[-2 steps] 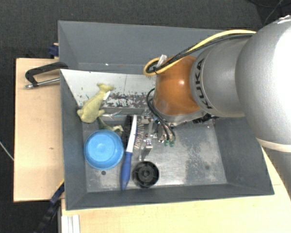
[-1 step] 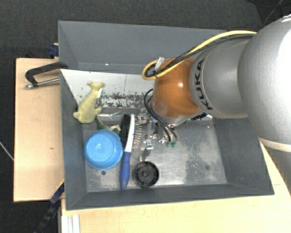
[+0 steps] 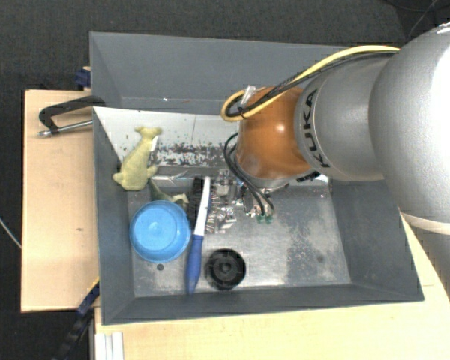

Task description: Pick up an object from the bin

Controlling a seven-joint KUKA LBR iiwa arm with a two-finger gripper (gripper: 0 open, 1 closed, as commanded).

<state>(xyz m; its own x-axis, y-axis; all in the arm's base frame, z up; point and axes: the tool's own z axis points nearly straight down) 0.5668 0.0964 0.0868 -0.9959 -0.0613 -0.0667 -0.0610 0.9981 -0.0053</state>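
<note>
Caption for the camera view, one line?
Gripper low beside a blue-and-white brush, among blue cup, black cap and yellow toy animal.

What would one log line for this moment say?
gripper: low in middle of bin, beside blue-and-white brush | nearby: blue cup, black round cap | far corner: yellow toy animal
</note>
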